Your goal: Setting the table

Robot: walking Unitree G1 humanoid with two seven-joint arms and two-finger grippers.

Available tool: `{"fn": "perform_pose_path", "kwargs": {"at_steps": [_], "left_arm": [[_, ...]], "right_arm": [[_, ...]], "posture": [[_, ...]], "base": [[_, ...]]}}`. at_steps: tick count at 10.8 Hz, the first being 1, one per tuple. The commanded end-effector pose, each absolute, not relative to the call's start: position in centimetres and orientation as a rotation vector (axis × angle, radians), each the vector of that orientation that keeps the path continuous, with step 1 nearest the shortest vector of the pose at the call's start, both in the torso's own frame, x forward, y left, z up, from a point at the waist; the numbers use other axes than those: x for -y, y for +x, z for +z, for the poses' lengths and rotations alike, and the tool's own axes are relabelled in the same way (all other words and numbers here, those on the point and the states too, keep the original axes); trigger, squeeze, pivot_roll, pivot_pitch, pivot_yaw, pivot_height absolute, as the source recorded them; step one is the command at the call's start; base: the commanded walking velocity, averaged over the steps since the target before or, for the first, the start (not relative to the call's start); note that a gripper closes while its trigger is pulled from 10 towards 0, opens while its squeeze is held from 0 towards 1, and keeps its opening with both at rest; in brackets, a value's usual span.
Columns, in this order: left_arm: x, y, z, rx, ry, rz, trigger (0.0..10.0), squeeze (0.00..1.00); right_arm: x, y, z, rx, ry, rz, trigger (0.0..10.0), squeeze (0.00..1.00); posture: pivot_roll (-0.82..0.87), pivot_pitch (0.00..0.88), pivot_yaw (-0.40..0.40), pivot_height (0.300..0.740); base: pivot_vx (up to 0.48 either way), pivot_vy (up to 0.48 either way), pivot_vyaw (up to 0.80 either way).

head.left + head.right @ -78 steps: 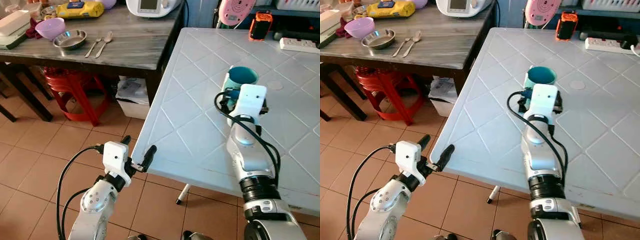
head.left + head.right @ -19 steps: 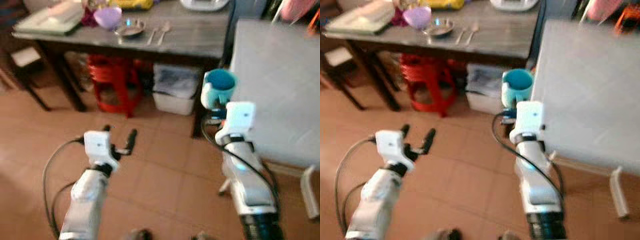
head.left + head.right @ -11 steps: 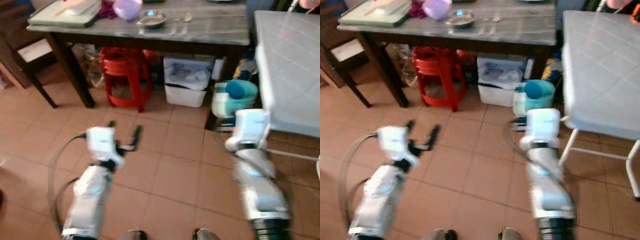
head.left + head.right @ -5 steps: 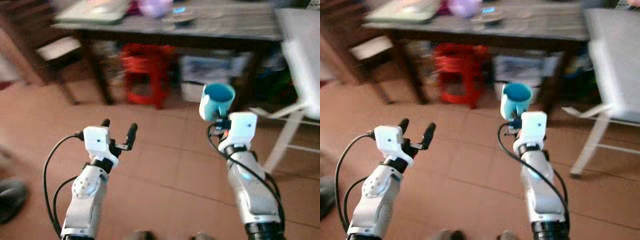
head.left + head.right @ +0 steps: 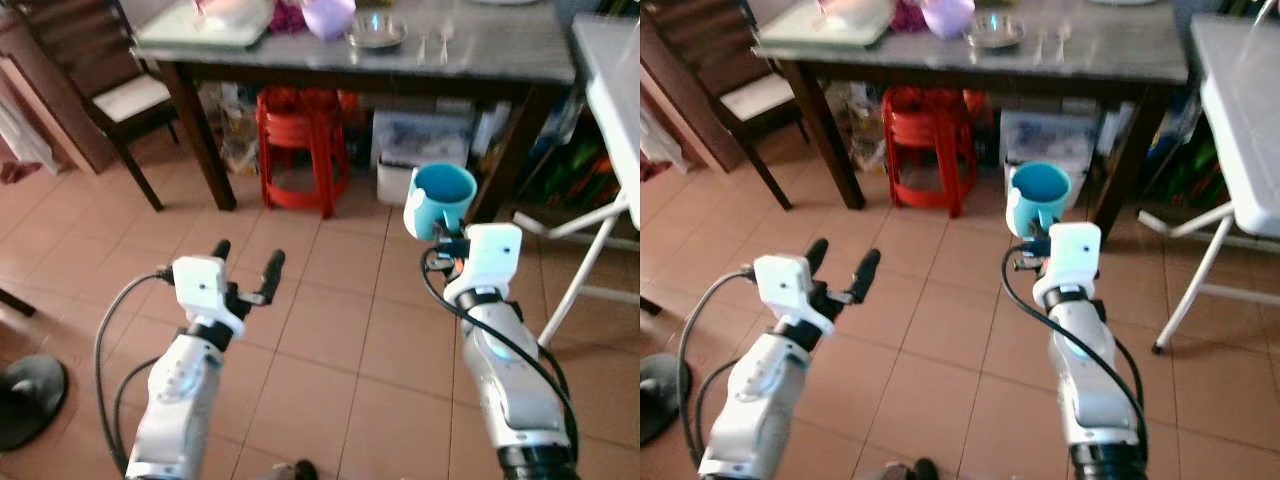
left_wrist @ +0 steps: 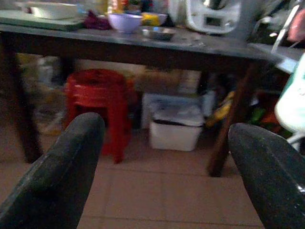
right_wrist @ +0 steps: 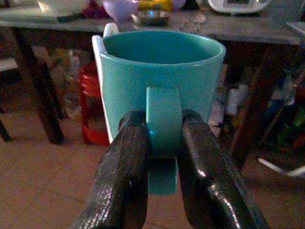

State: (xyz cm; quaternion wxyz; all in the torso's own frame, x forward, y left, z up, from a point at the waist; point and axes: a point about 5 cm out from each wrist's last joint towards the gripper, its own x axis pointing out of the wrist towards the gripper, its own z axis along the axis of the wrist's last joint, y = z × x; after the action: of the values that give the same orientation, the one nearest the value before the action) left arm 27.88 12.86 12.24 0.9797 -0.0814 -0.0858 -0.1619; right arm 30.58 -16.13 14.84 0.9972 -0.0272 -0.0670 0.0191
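We carry the teal mug (image 7: 162, 86) with our right gripper (image 7: 162, 157) pinching only its handle, so a jolt could swing it loose. Our left gripper (image 5: 245, 275) hangs spread and empty; the white table (image 5: 1120, 50) edge to the right, seemingly close, could clip the mug.

head views: bright, slightly soft | wrist views: dim, grainy

Glossy teal ceramic mug (image 7: 162, 71); matt grey wood table (image 5: 500, 55); shiny metal bowl (image 5: 376, 31).

A teal mug (image 7: 162, 76) is upright, its handle pinched in the right hand (image 7: 164, 143), above tiled floor.
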Motion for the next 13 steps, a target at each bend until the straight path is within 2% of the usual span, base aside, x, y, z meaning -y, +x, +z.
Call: {"fn": "perform_pose_path", "kwargs": {"at_steps": [1,6,8,13], "left_arm": [[-13.40,27.78,12.28,0.177,-0.145,-0.320,10.0,0.00],[-13.13,27.86,12.18,0.172,-0.150,-0.338,10.0,0.00],[-13.21,27.92,12.11,0.169,-0.149,-0.341,10.0,0.00],[-13.02,27.99,12.10,0.169,-0.153,-0.346,10.0,0.00]], "right_arm": [[15.83,30.56,15.57,0.170,-0.052,0.047,10.0,0.00],[15.91,30.47,15.53,0.167,-0.040,0.050,10.0,0.00],[15.96,30.54,15.61,0.169,-0.040,0.051,10.0,0.00],[15.92,30.68,15.81,0.175,-0.054,0.050,10.0,0.00]], "posture": [[-0.04,0.169,0.075,0.740],[-0.05,0.165,0.078,0.740],[-0.05,0.163,0.077,0.740],[-0.05,0.161,0.075,0.740]], "base": [[0.416,0.000,0.00],[0.421,0.000,0.00],[0.420,0.000,-0.59],[0.401,0.000,-0.08]]}}
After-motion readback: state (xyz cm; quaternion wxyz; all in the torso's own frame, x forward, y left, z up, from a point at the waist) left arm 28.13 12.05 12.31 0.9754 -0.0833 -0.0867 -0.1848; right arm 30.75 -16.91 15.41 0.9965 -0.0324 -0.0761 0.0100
